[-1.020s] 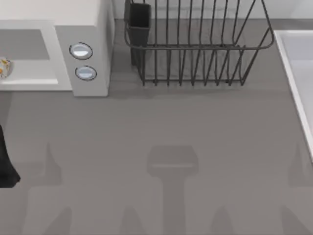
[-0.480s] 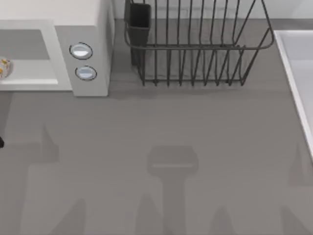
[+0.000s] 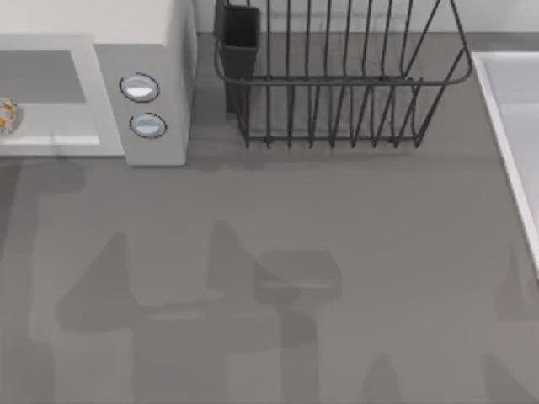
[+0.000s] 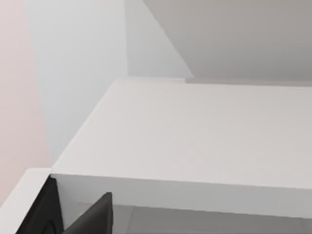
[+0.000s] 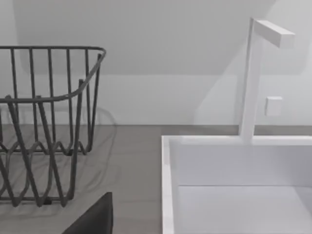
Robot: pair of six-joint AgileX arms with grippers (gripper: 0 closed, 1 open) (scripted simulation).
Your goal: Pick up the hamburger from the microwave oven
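Note:
The off-white microwave oven (image 3: 156, 50) stands at the table's back left, its grey cavity open toward the front and two silver-blue dials on its panel. The hamburger (image 3: 5, 117), small with tan and white patches, lies on the cavity floor at the top view's left edge. In the left wrist view the microwave oven's flat top (image 4: 195, 141) is close below, and a black part of my left gripper (image 4: 95, 217) shows at the picture's edge. A black part of my right gripper (image 5: 92, 219) shows in the right wrist view, over the table between rack and sink.
A dark wire dish rack (image 3: 337, 84) with a black cup (image 3: 240, 34) at its corner stands at the back middle. A white sink (image 3: 514, 126) runs along the right edge, with its faucet (image 5: 253, 78) behind it. Arm shadows lie on the grey table.
The dark shape of my left arm at the top view's left edge has gone out of the picture. The arm shadows on the table have shifted and spread toward the middle.

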